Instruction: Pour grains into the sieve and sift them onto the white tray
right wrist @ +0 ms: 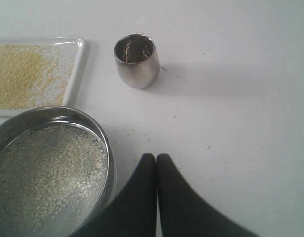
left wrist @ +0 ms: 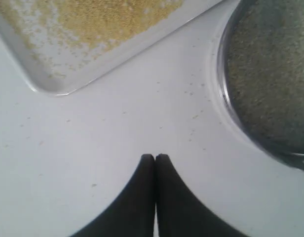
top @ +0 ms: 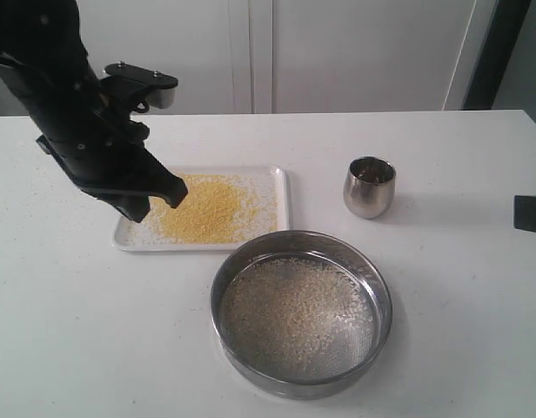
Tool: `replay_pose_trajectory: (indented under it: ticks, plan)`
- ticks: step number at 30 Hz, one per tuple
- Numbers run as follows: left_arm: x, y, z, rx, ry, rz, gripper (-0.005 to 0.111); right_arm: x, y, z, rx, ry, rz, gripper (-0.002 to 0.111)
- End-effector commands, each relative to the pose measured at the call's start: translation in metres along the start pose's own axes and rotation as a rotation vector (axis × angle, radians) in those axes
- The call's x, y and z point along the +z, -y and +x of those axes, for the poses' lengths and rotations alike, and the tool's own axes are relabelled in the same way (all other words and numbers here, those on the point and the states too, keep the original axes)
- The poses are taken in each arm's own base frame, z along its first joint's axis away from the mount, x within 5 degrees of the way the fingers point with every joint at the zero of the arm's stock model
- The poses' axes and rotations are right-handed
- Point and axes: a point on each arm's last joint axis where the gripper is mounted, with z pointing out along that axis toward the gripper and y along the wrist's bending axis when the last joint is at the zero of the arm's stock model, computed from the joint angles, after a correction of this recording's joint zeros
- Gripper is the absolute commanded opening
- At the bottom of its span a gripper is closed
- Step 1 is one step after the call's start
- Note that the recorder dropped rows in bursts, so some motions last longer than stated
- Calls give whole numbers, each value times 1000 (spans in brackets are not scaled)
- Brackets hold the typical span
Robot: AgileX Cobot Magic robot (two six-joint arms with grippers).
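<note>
Sifting looks finished, judging by how the grains lie – the fine yellow granules (top: pixel 207 209) are spread across the white tray (top: pixel 274 185), while the larger pale kernels (top: pixel 294 313) sit on the mesh of the sieve (top: pixel 298 387). The sieve rests on the surface (top: pixel 459 331) just in front of the tray, apart from it and not over it. The small steel cup (top: pixel 369 186) stands upright to the right of the tray, and it appears empty.

The left fingers (left wrist: pixel 144 187) are pressed together with nothing between them, hanging above the surface near the tray's front left corner. The right fingers (right wrist: pixel 144 187) are likewise pressed together and empty, off to the right side, with the cup and the sieve in their camera's view.

If anything remains, it is probably only drawing the arms clear. That calls for lifting away without brushing the tray's low rim or nudging the sieve, since either knock would scatter loose grain.

The surface is plain matt white, and a few stray grains (left wrist: pixel 193 117) dot it between tray and sieve. Behind it stand white panels (top: pixel 338 52) – cupboard doors or wall, I cannot tell which – and a dark upright strip (top: pixel 494 52) shows at the far right
</note>
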Motion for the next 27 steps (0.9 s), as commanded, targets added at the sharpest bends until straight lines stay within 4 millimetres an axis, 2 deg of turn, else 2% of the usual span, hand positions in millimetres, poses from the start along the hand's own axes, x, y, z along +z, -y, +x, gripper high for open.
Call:
replay_pose_trajectory:
  ticks: [1, 20, 27]
  plan:
    - [-16, -4, 5, 26, 19, -37, 0, -1, 1, 0, -9, 12, 8, 0]
    - [-18, -9, 5, 68, 14, -94, 0, -1, 1, 0, -9, 12, 8, 0]
    - [-19, -37, 8, -53, 16, -82, 0, -1, 1, 0, -9, 12, 8, 0]
